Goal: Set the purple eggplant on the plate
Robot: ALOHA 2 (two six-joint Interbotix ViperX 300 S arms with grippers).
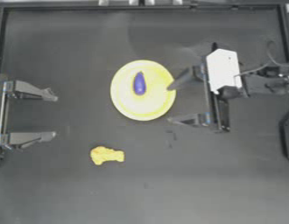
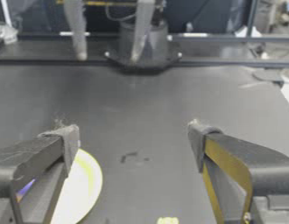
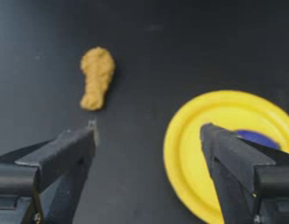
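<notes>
1. Top view. Purple eggplant (image 1: 139,83) lies on the plate (image 1: 142,90), near its middle, stem end toward the upper edge of the picture. Right pincer (image 1: 181,99) sits just beside the plate's right rim, jaws spread wide, nothing between them; one jaw tip overlaps the rim. Left pincer (image 1: 52,115) is parked at the left side of the tabletop (image 1: 65,192), jaws also apart and empty. An orange-yellow nugget piece (image 1: 106,155) lies well apart from the plate, toward the lower left.

2. Left wrist view. Own jaws apart, empty. A slice of the plate (image 2: 85,186) shows beside one jaw, with a sliver of purple behind that jaw. Bare tabletop beyond.

3. Right wrist view. Own jaws wide, holding nothing. The plate (image 3: 229,127) is partly behind one jaw; a bit of the eggplant (image 3: 258,138) shows on it. The nugget piece (image 3: 97,76) lies apart on the tabletop.

4. Step in hand, by judgement: placement looks done; what remains is withdrawal. Best lifted clear first, then drawn back, so the jaw near the rim does not nudge the plate.

5. Writing, brands, labels: none legible in any view.
</notes>
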